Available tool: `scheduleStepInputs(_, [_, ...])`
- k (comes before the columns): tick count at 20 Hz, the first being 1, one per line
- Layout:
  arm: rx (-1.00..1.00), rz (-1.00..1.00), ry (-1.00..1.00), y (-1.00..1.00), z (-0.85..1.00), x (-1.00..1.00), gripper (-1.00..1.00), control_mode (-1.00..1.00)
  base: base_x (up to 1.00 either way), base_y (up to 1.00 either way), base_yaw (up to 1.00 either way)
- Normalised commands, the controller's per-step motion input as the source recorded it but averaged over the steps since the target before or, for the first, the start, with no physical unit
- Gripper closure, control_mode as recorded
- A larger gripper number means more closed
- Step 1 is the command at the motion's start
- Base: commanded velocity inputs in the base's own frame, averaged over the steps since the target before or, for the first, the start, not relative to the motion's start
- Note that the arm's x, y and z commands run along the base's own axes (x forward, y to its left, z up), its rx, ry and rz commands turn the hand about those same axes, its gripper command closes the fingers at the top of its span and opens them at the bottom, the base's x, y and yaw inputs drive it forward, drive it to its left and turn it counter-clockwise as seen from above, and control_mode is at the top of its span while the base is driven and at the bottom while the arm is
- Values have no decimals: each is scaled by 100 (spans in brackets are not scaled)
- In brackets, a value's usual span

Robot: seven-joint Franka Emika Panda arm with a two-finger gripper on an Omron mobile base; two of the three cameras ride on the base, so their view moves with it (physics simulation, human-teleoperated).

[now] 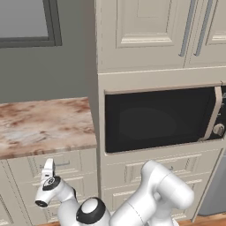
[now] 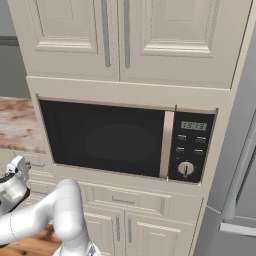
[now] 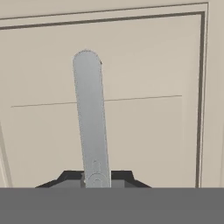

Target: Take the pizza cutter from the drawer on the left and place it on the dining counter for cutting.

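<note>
The gripper [image 1: 48, 166] sits right at the top drawer [image 1: 57, 164] under the marbled worktop [image 1: 44, 126], left of the microwave [image 1: 163, 117]; in the hand view its dark tips flank the base of the slim silver bar handle [image 3: 91, 118] — clenched on it or not, I cannot tell; the drawer front is closed.

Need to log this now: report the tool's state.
Tool: at the drawer's silver bar handle, which runs between its tips; open or clamped cannot be told.
</note>
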Motion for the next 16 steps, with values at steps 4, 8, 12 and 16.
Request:
scheduleStepInputs(4, [0, 0, -4, -15, 4, 10, 100, -100, 0, 0, 0])
scheduleStepInputs(8, [0, 0, -7, -15, 0, -1, 100, -100, 0, 0, 0])
scheduleStepInputs(12, [0, 0, -12, -21, 0, -51, 100, -100, 0, 0, 0])
scheduleStepInputs(16, [0, 0, -11, -13, 0, -76, 100, -100, 0, 0, 0])
